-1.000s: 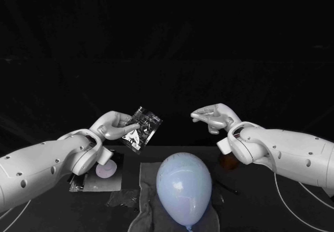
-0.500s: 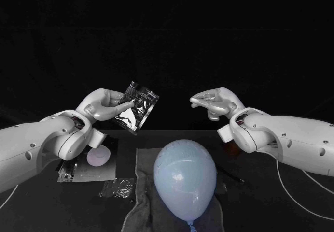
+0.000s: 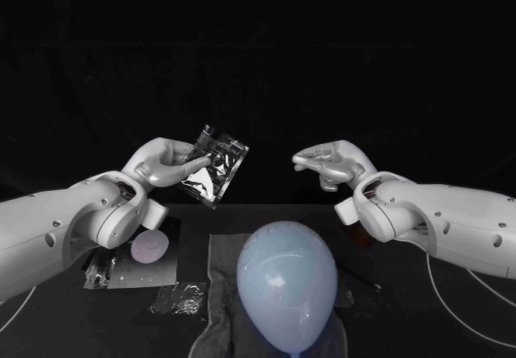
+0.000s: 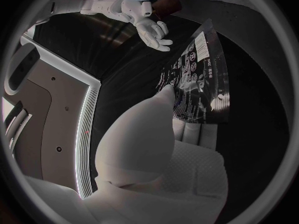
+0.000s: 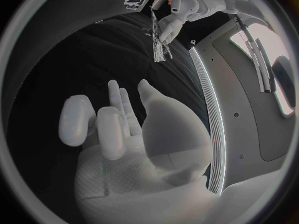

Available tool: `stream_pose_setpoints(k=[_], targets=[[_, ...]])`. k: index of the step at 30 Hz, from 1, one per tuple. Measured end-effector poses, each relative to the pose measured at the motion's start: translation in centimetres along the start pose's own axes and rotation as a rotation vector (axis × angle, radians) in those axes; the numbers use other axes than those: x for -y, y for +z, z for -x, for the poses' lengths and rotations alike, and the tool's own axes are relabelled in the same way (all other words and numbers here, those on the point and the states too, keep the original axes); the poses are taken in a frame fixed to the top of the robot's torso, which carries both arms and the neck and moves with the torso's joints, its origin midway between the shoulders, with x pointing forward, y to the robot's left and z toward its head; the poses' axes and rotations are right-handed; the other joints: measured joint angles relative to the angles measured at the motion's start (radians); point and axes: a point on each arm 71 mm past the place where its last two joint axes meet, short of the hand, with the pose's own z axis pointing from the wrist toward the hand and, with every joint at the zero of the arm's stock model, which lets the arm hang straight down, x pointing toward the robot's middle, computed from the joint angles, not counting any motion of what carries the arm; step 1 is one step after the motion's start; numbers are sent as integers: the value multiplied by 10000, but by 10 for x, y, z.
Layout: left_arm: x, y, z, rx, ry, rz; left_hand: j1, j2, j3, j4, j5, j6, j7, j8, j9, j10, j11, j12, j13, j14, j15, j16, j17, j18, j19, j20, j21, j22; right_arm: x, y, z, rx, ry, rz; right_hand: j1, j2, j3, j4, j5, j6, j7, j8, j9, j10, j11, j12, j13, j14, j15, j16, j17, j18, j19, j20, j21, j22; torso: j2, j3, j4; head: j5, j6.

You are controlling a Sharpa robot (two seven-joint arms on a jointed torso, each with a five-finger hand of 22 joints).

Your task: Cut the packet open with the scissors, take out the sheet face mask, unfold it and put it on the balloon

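Note:
My left hand (image 3: 165,164) holds the shiny dark face mask packet (image 3: 215,165) up in the air, pinched at one edge, above and behind the table. In the left wrist view the packet (image 4: 199,79) hangs in front of my fingers (image 4: 163,100). My right hand (image 3: 331,162) hovers level with it, about a hand's width to the right, holding nothing, fingers loosely apart (image 5: 115,119). The right wrist view shows the left hand (image 5: 177,10) with the packet (image 5: 159,42) edge-on. A pale blue balloon (image 3: 285,287) lies on a grey cloth (image 3: 221,328) below both hands.
Left of the balloon lies a flat foil sheet (image 3: 129,272) with a small round pinkish thing (image 3: 150,245) on it. Crumpled clear film (image 3: 180,298) sits beside the cloth. A thin dark item (image 3: 360,281) lies right of the balloon.
My left hand has held the packet at about the same height. The right hand has moved down a little. The whole picture has shifted slightly.

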Motion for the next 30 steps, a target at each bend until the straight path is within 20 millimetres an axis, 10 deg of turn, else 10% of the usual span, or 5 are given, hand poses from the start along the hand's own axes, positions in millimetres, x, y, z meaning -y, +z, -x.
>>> stream_pose_setpoints(k=[21, 30], targets=[[-100, -3, -54, -165, -1007, 1834, -119, -119, 123, -11, -36, 2, 6, 40, 0, 0, 0, 0, 0, -2, 3, -1, 24, -3, -30, 31, -1, 11, 75, -7, -44, -390, 317, -1619, 53, 54, 1, -1, 0, 39, 8, -38, -13, 2, 1, 0, 1, -1, -1, 33, 27, -1, 0, 0, -1, 5, -1852, -87, 163, -19, 806], [-111, -10, -50, -38, -1235, 2022, -120, -146, 123, -11, 0, 31, 36, 43, 1, 0, 0, 0, 0, -2, 4, -1, 24, -4, -30, 31, -2, 10, 91, -15, -47, -461, 433, -1994, 72, 34, 0, -1, 0, 39, 7, -38, -14, 2, 2, 0, 1, -1, -1, 23, 26, -1, 0, 0, -2, 5, -2184, -87, 206, 34, 703]])
